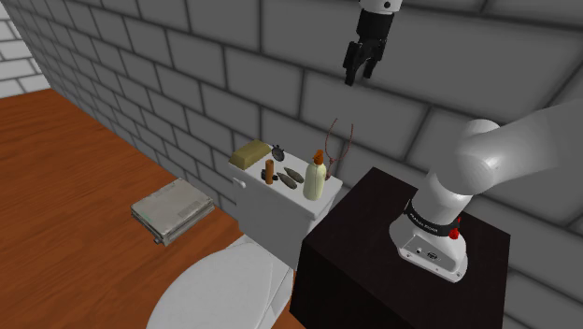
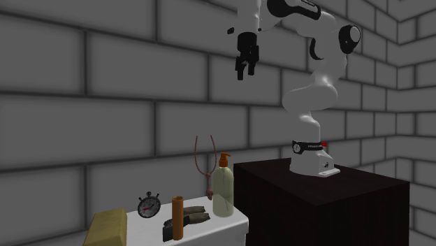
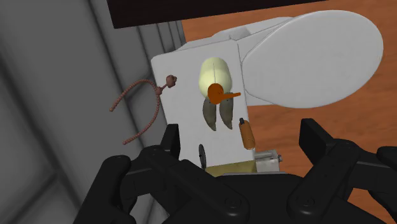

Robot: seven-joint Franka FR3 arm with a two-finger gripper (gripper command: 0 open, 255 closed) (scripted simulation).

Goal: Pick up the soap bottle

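The soap bottle (image 1: 315, 178) is pale yellow-green with an orange pump and stands upright on the white toilet tank lid (image 1: 283, 199), at the end nearest the dark stand. My black gripper (image 1: 358, 77) hangs high above it by the brick wall, open and holding nothing. From the second exterior view the soap bottle (image 2: 223, 189) stands far below the gripper (image 2: 244, 71). Looking down the gripper (image 3: 241, 130), the soap bottle (image 3: 214, 76) lies well beyond the spread fingers (image 3: 170, 137), seen from the top.
Also on the tank lid are a yellow sponge block (image 1: 249, 154), a small clock (image 1: 277, 149), a brown cylinder (image 1: 269, 173) and two dark grey pieces (image 1: 291, 176). A reddish cord (image 1: 335, 143) leans against the wall behind the bottle. The black stand (image 1: 374, 243) adjoins the tank. A grey flat box (image 1: 172, 210) lies on the wooden floor.
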